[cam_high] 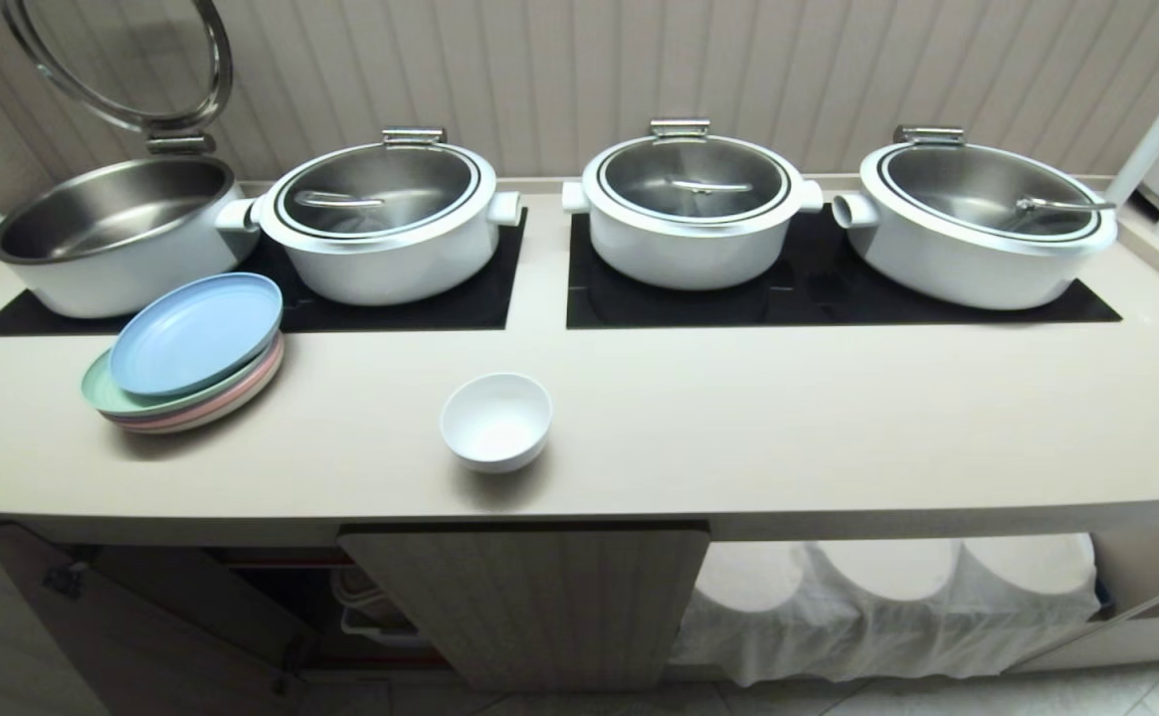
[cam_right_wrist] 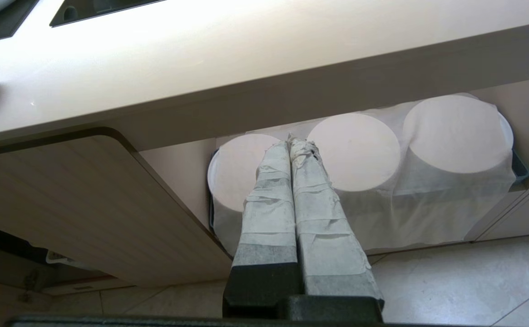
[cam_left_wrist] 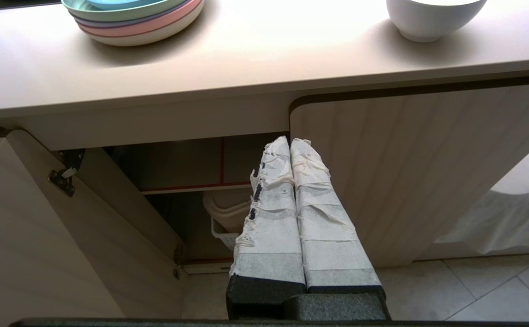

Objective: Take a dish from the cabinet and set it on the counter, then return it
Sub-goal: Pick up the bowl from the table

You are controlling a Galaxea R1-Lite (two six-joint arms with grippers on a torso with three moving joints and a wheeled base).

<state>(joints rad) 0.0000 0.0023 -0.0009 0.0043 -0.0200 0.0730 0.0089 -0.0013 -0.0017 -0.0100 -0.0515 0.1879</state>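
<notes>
The small plain white round ceramic bowl (cam_high: 495,421) stands upright near the front edge of the long cream-beige table (cam_high: 738,418), apart from the stack of flat pastel blue, green and pink plates (cam_high: 189,353) on the robot's left. Below the table edge, the left claw (cam_left_wrist: 290,144) is clenched and empty, its tape-wrapped fingers (cam_left_wrist: 271,213) pressed together before the low beige ribbed cabinet (cam_high: 529,597), whose left door (cam_left_wrist: 42,236) hangs open on a dark interior. The right claw (cam_right_wrist: 290,144) is likewise clenched on nothing, in front of cloth-covered white round shapes (cam_right_wrist: 355,152) under the table.
</notes>
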